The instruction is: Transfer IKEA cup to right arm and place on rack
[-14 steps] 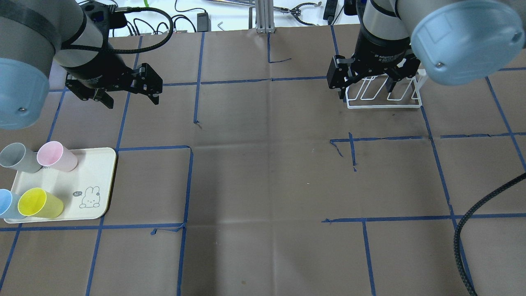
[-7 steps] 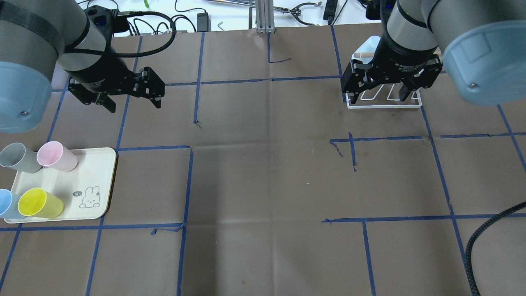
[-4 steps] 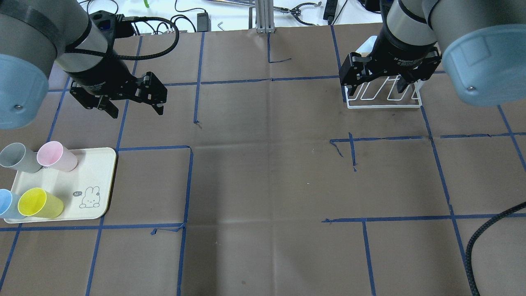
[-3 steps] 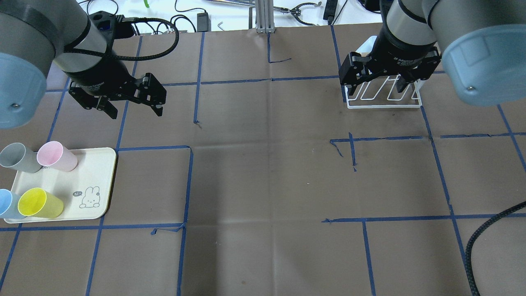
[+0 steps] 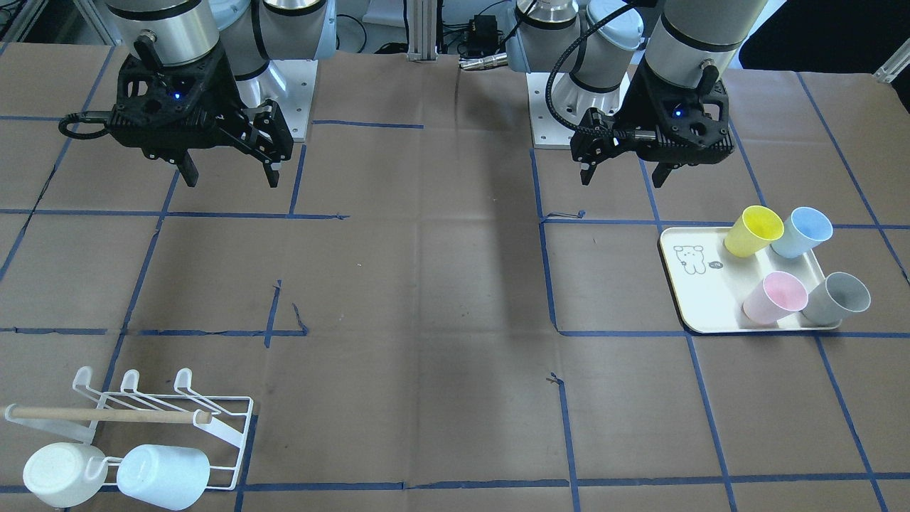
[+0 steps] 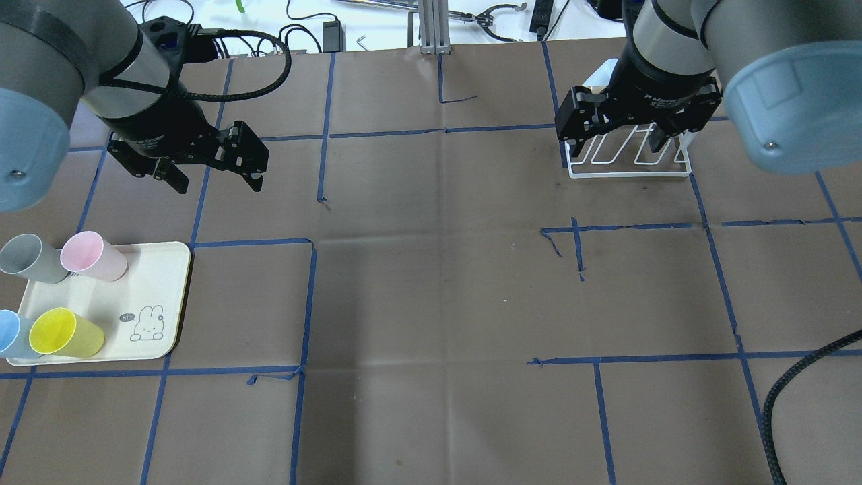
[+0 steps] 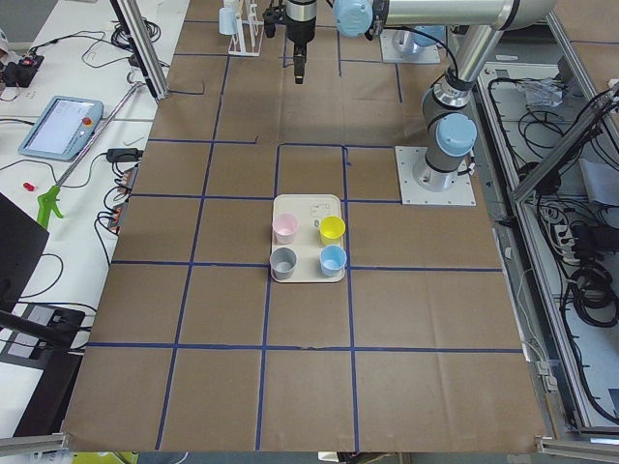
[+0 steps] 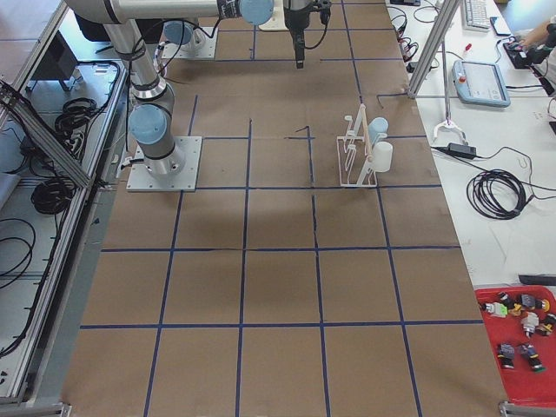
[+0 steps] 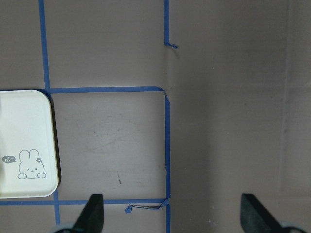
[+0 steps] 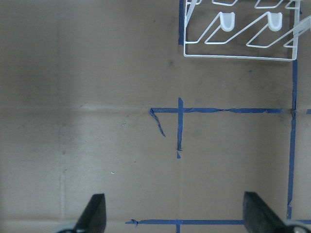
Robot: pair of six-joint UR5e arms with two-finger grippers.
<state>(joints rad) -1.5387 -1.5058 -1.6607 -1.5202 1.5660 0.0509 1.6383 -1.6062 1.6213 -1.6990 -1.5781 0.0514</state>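
Four plastic tumblers, yellow [image 5: 753, 229], pale blue [image 5: 802, 231], pink [image 5: 775, 297] and grey [image 5: 839, 297], stand mouth-up on the cream rectangular tray with a rabbit drawing [image 5: 700, 299]. The black two-finger left gripper [image 5: 621, 178] hangs in the air near the tray, jaws apart and empty. Well apart from the tray, the black two-finger right gripper [image 5: 231, 178] hangs likewise spread, holding nothing. The white wire rack with a wooden dowel [image 5: 222, 432], far from the tray, carries a white cup [image 5: 57, 473] and a pale blue cup [image 5: 162, 475].
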